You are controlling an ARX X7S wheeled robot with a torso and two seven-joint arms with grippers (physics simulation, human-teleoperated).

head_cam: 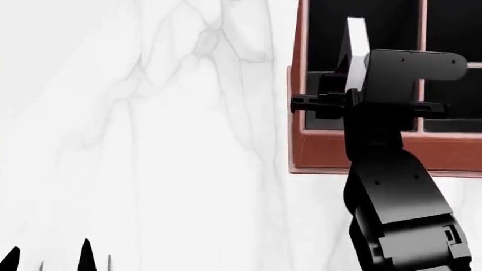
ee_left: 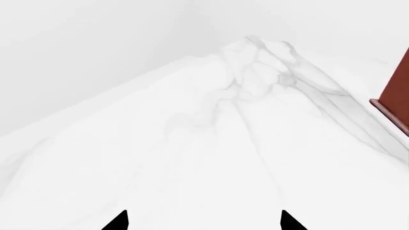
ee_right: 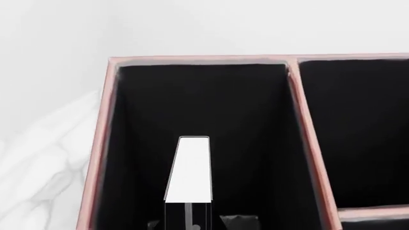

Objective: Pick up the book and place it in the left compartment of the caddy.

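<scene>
Overhead, the right gripper (head_cam: 331, 93) grasps the book (ee_right: 189, 167) upright inside the caddy's (head_cam: 324, 152) left compartment (ee_right: 243, 120).

Bright flat even light, sharp renders, no cast shadows; white surfaces near washed-out.

The book (ee_right: 189, 170) stands upright within the left compartment (ee_right: 236, 110) of the caddy (head_cam: 320, 152), right of the bare tabletop (head_cam: 135, 141)
</scene>
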